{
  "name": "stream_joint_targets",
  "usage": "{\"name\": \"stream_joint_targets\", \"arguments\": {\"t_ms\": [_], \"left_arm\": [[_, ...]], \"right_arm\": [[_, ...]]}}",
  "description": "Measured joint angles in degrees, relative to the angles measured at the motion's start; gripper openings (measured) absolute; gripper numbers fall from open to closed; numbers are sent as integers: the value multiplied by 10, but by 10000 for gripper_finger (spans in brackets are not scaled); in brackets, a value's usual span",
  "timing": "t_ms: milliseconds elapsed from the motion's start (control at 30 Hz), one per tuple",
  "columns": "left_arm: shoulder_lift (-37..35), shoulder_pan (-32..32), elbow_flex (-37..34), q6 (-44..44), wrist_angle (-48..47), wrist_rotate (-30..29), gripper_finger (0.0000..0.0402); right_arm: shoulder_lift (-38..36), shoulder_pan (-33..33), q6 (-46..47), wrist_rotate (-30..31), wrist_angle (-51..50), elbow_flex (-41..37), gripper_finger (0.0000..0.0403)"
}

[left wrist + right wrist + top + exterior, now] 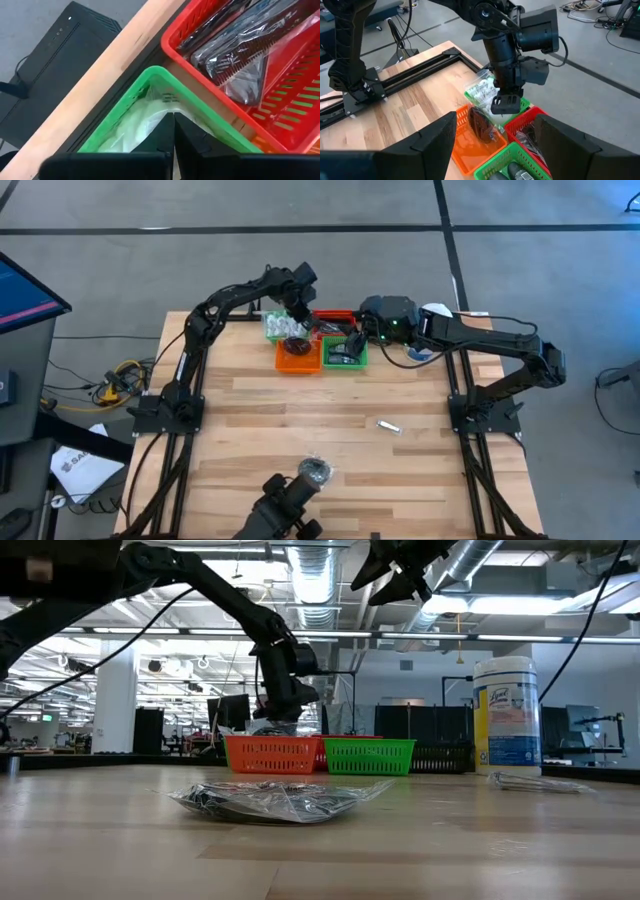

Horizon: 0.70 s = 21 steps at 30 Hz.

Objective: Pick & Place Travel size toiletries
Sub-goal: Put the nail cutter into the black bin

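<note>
Four small trays stand together at the table's far middle. A green tray holds clear packets with white contents. My left gripper points down over it, shut, with nothing visible between its fingers; the right wrist view shows it as well. Beside it a red tray holds dark pieces in plastic, and an orange tray holds a dark oval. My right gripper hangs open above the second green tray, holding nothing. My left gripper's shut fingertips come from above at the clear packets' end, in the green tray's corner nearest the red tray. Whether they touch the packets or the tray's rim, I cannot tell.
A black round piece in clear plastic lies near the table's front edge. A slim silvery sachet lies on the table's right half. A tall white canister stands right of the trays, beside a black tray. Bare wood lies between.
</note>
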Motion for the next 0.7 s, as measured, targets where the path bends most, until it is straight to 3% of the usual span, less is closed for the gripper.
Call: {"name": "stream_joint_targets", "arguments": {"t_ms": [267,500,700], "left_arm": [[-76,6,0,27,28,-31,1],[-147,12,1,8,47,16,1],[-187,-6,-1,-12,49,32,1]], "right_arm": [[0,-2,-9,0,0,0,258],[0,0,-12,0,-12,0,258],[0,21,3,-31,-105,0,258]]}}
